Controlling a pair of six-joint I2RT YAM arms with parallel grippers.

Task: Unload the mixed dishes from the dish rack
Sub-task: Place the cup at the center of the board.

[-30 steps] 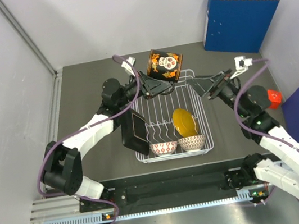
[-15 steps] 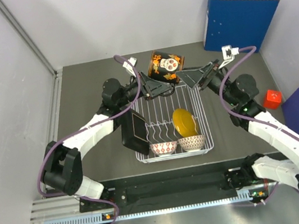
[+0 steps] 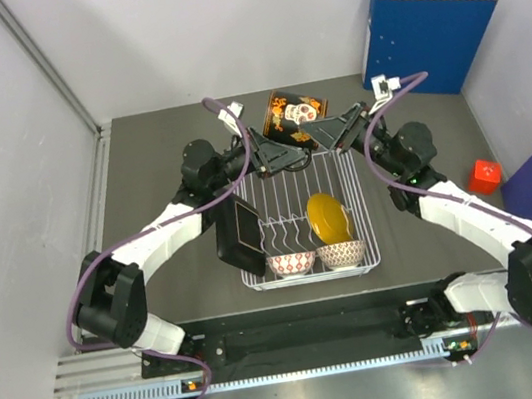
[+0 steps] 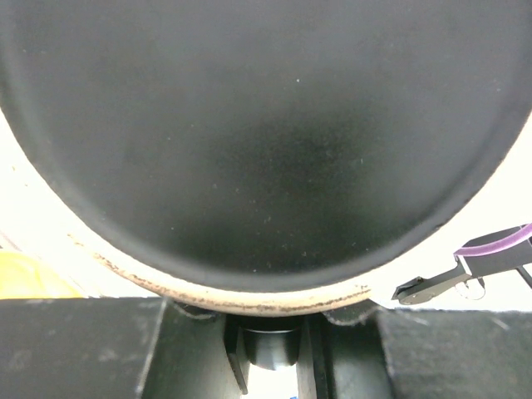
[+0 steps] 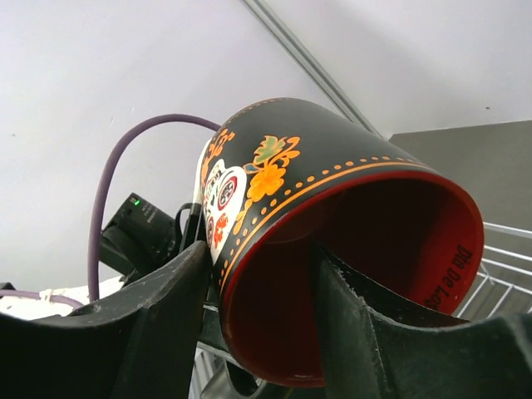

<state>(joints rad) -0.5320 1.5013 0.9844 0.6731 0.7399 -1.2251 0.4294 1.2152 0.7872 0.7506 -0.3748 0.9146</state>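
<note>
The mug [image 3: 295, 114], black outside with orange flowers and a white skull face, red inside, hangs tilted in the air over the far edge of the white wire dish rack [image 3: 346, 168], its mouth turned to the right. The left gripper [image 3: 282, 153] grips it by the handle; in the left wrist view the dark bottom of the mug fills nearly the whole frame, just beyond the two black fingers. The right gripper [image 3: 324, 133] meets the mug from the other side. Its wrist view shows the claw spread apart across the rim, one finger along the outer wall and the other reaching inside the red hollow, with some red wall showing between the inner finger and the rim, so it has not clamped. In the rack, the small round yellow plate [image 3: 328, 217] stands among the curved prongs, and two small patterned bowls [image 3: 292, 263] sit side by side at the near end. The black square plate [image 3: 240, 236] stands on edge at the rack's left side; whether it is inside the wire wall I cannot tell. A blue binder [image 3: 421, 28] stands at the far right, and a small red cube [image 3: 486, 175] lies well right of the rack.
</note>
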